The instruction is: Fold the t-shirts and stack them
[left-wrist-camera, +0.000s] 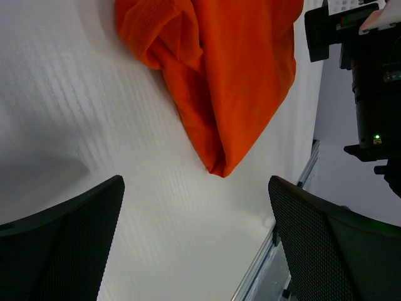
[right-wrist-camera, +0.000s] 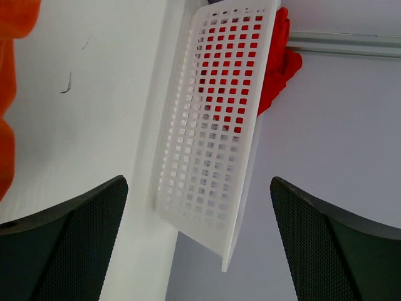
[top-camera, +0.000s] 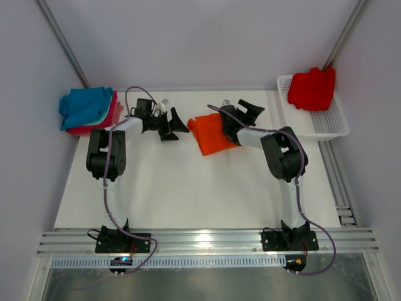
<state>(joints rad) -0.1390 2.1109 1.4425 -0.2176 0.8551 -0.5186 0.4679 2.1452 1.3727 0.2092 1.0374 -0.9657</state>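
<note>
The white table (top-camera: 188, 188) is bearing a mesh basket (top-camera: 333, 125) far right holding a red t-shirt (top-camera: 311, 88), a teal-and-pink t-shirt stack (top-camera: 84, 108) far left, and an orange t-shirt (top-camera: 208, 135) lying between the left gripper (top-camera: 173, 127) and right gripper (top-camera: 246, 108), both gaping wide, empty.

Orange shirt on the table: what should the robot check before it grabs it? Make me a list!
1. Left gripper open, empty: ok.
2. Right gripper open, empty: ok.
3. Orange t-shirt on the table, held by nobody: ok.
4. Orange t-shirt spread flat: not ok, bunched up.
5. Right gripper aimed at it: not ok, faces the white basket.
</note>
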